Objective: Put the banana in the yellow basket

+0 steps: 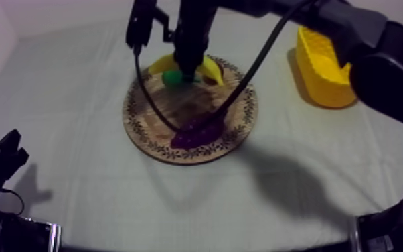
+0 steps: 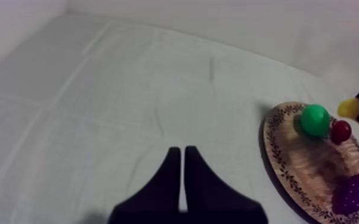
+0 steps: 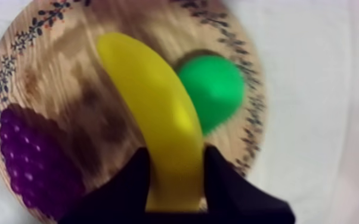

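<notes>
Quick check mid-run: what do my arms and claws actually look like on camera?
Both are black with an orange marking on the left arm. The right arm is built of bulky, rounded segments, with a dark grey section behind them. The right claw has two broad matte black fingers that narrow to blunt tips. The left claw has the same two black wedge-shaped fingers, widening toward a black base.

Seen from above, the right arm (image 1: 194,33) covers the middle of the banana (image 1: 212,69) at the far rim of the board (image 1: 150,131). Only the banana's two yellow ends show, and most of the pear (image 1: 172,78) beside it on the board is covered too. In the left wrist view, part of the board and the grapes (image 2: 355,193) on it run past the picture's edge. In the right wrist view, the banana's near end is hidden where the right gripper (image 3: 176,152) clasps it over the board, and the pear is blurred.
</notes>
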